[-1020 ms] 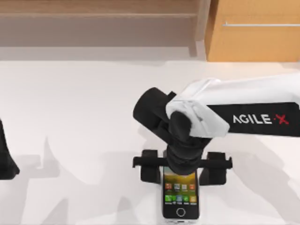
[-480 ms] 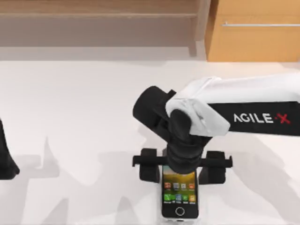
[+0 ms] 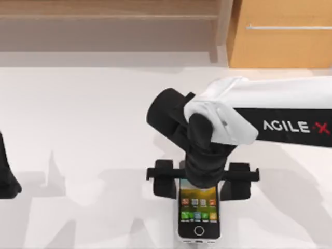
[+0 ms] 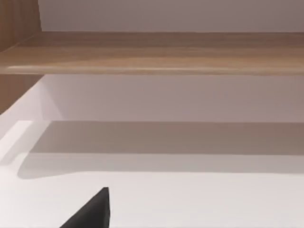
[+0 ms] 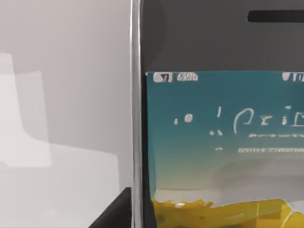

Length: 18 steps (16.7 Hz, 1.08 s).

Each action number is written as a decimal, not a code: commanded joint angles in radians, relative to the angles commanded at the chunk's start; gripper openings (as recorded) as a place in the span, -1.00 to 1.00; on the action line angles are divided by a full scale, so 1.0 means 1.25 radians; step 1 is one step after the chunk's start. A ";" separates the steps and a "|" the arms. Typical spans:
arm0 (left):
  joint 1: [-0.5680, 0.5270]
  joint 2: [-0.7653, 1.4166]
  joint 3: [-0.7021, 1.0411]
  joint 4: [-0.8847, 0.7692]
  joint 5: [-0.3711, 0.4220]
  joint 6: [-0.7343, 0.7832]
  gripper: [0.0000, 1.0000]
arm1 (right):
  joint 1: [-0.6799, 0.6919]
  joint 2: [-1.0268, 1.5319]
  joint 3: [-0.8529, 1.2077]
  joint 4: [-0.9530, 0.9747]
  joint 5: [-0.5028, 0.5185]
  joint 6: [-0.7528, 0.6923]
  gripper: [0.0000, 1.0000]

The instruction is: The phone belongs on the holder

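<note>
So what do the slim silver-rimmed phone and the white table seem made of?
The slim silver-rimmed phone: seemingly a metal rim, shiny along its edge, around a smooth black, glass-like face with a lit screen. The white table: matte, uniform, holding soft shadows; possibly laminate or painted board, material unclear.

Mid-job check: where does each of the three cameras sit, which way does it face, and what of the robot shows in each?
Top view: above the table, looking down; right arm over the phone, left arm at the left edge.
Left wrist view: low on that arm, facing a wooden shelf; a dark gripper tip shows.
Right wrist view: close to the phone's screen.
Shared: top and right wrist views both show the phone.
</note>
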 joint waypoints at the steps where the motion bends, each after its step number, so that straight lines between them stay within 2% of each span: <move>1: 0.000 0.000 0.000 0.000 0.000 0.000 1.00 | -0.005 -0.007 0.006 0.002 -0.004 -0.006 -1.00; 4: 0.000 0.000 0.000 0.000 0.000 0.000 1.00 | -0.054 -0.058 0.021 0.024 -0.044 -0.055 -1.00; 8: 0.000 0.000 0.000 0.000 0.000 0.000 1.00 | -0.193 -0.162 0.001 0.081 -0.153 -0.189 -1.00; 18: 0.000 0.000 0.000 0.000 0.000 0.000 1.00 | -0.739 -0.401 -0.151 0.269 -0.519 -0.708 -1.00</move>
